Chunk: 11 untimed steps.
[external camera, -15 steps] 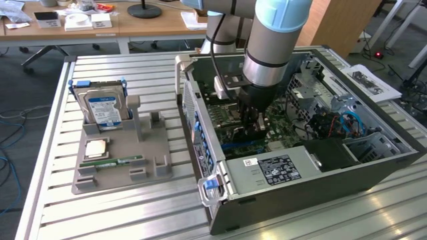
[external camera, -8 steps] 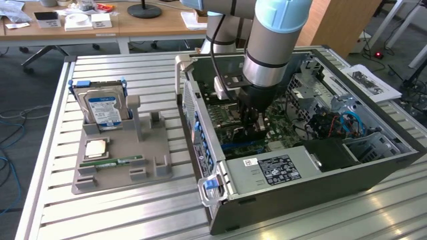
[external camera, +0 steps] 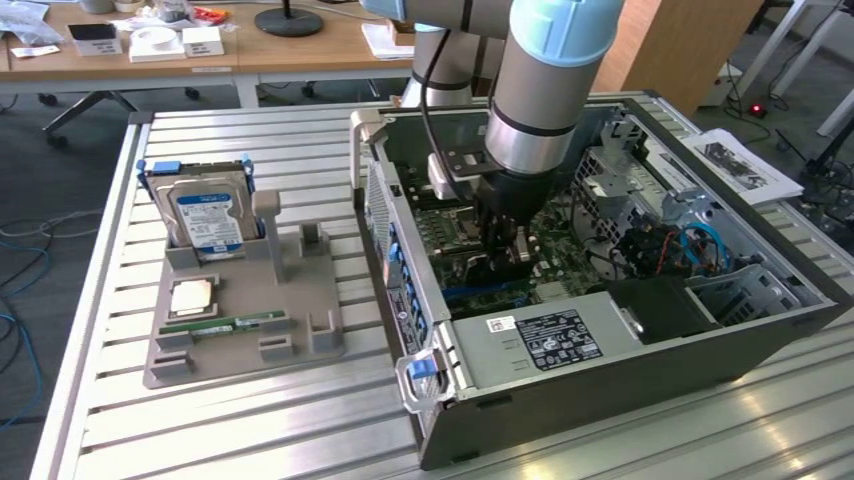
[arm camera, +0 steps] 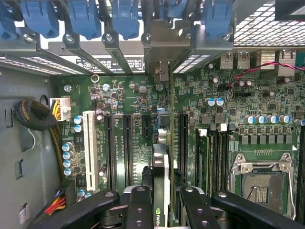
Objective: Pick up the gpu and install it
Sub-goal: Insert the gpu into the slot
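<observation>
The gpu appears edge-on in the wrist view as a thin dark card with a greyish edge and a green logo. My gripper is shut on it, one black finger on each face. The card stands upright over the green motherboard, in line with the long black expansion slots, and its far end reaches the metal bracket bay. Whether it sits in a slot I cannot tell. In the exterior view my gripper is down inside the open computer case.
Blue retaining clips line the case's rear wall. An empty CPU socket lies beside the slots. A grey tray on the slatted table holds a hard drive, a green memory stick and a chip.
</observation>
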Each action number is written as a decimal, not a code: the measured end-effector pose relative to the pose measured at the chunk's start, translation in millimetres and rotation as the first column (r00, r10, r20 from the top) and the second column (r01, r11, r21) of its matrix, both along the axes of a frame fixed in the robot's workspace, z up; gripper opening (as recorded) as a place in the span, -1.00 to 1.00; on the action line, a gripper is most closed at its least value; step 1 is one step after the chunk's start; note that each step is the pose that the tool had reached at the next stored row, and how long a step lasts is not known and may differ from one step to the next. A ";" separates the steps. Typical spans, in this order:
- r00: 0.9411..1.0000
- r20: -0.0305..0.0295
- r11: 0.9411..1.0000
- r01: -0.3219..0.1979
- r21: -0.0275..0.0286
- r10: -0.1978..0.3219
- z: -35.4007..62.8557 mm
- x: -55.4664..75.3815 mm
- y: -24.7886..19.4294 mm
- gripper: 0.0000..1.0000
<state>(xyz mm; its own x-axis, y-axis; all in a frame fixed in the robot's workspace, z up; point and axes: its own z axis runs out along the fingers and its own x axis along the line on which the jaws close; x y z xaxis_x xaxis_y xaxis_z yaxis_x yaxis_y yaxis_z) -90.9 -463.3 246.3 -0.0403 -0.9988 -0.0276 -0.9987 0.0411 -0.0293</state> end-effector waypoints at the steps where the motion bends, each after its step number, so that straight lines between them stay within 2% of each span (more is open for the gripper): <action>1: 1.000 0.000 1.000 0.000 0.000 0.000 -0.1 0.0 0.0 -0.47; 2: 1.000 0.000 1.000 0.000 0.000 0.000 -0.1 0.0 0.0 -0.47; 5: 1.000 0.001 1.000 0.000 0.006 0.000 0.8 0.0 0.1 -0.47; 11: 1.000 0.000 1.000 0.000 0.009 0.000 1.9 -0.2 -0.2 -0.47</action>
